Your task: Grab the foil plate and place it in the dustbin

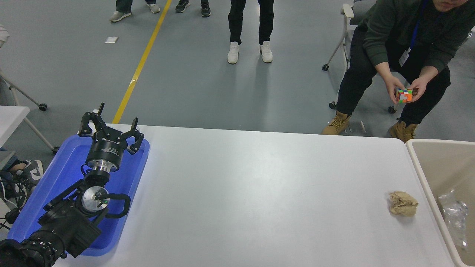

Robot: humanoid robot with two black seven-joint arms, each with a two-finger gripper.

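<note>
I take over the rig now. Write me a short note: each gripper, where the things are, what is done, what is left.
Left gripper: open, parked over the blue tray, holding nothing.
Right gripper: not in view.
Foil plate: inside the dustbin at the table's right end.
Done: the plate is in the bin.
Left: nothing for this job, it seems. A crumpled paper ball lies on the table beside the bin.

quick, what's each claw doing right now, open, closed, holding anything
Left claw: open, holding nothing, parked over the blue tray.
Right claw: not in view.
</note>
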